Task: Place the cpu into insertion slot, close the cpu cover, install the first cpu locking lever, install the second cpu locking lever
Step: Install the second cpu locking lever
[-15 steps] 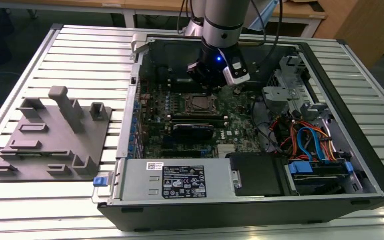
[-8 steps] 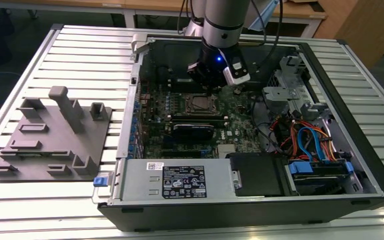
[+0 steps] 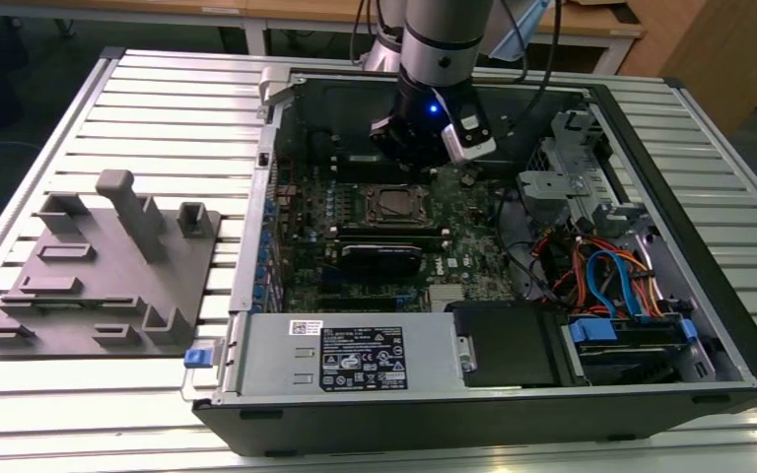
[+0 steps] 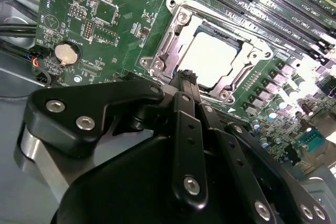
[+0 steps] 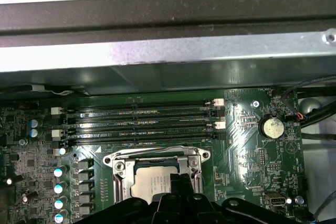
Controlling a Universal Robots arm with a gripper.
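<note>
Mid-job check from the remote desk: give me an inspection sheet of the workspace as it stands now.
Surface: ribbed metal table carrying the open computer case.
Job's things: cpu sits in the insertion slot; cpu cover lies closed around it, chip showing through its window.
Clutter: grey fixture block at the exterior view's left of the case.
End effector: end effector just above the socket's edge, holding nothing visible.
Cables: orange and blue cable bundle inside the case, away from the socket.
Surroundings: wooden bench behind the table.
</note>
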